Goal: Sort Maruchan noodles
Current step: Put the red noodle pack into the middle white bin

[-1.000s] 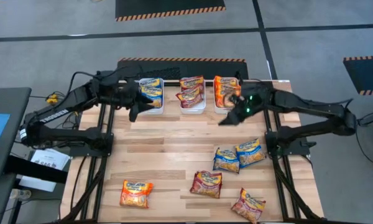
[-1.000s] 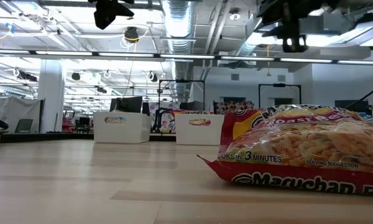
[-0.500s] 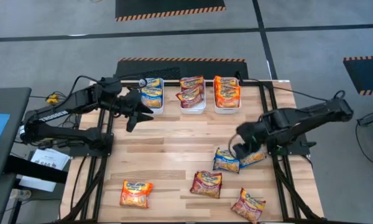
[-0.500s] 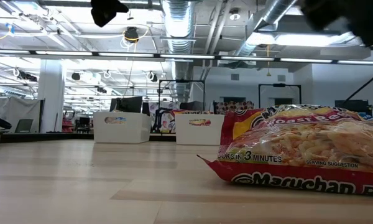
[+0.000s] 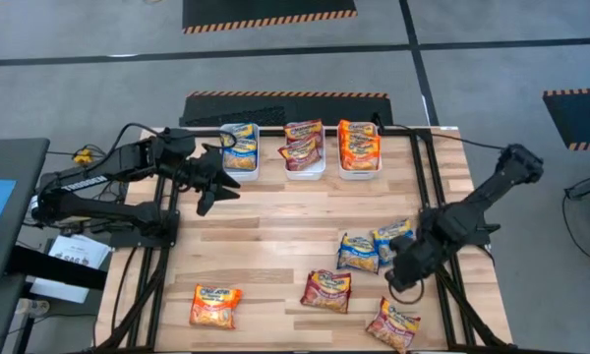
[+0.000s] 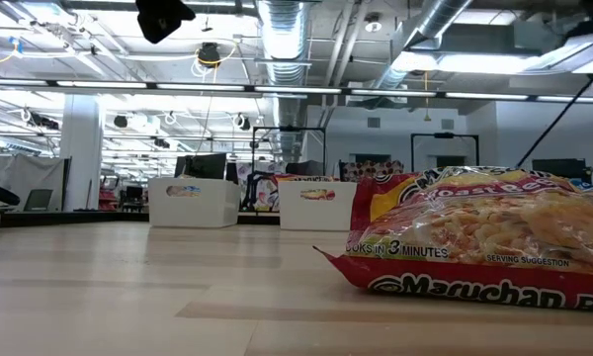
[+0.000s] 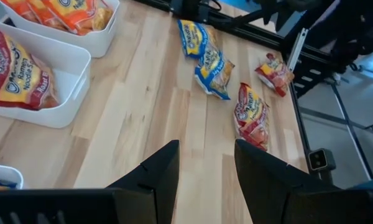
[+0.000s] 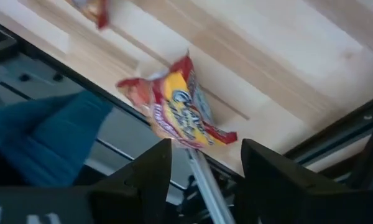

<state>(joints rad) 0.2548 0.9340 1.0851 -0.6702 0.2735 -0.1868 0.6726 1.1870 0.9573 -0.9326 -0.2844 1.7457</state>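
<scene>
Right gripper (image 5: 403, 276) spread, empty, above maroon packet (image 5: 392, 324). Left gripper (image 5: 213, 187) spread, near bins (image 5: 303, 167). Five packets unsorted.

Bare wood mid-table (image 5: 265, 221), bins (image 5: 303, 162) far edge, packets (image 5: 359, 253) scattered right-front

Three white bins (image 5: 303, 162) at wooden table (image 5: 265, 236) far edge.
</scene>
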